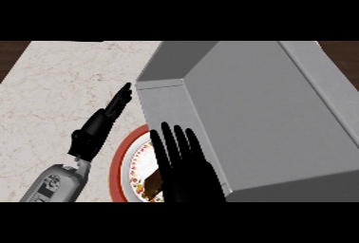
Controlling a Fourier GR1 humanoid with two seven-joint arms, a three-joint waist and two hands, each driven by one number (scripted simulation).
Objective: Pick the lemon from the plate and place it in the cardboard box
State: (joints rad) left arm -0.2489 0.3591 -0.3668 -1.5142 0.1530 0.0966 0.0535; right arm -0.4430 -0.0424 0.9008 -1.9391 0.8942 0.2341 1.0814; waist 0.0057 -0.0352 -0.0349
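A plate with a red rim and a patterned white centre lies on the counter at the lower middle, partly under the box's near corner. No lemon shows; my right hand hangs over the plate with straight fingers pointing away from me and covers much of it. A large open grey box fills the right half of the view, its inner walls and floor visible at this angle. My left hand stays open left of the plate, fingers stretched toward the box's left corner.
The pale marble counter spreads out to the left of the box. Dark wood floor shows beyond the counter's far-left edge and at the top right.
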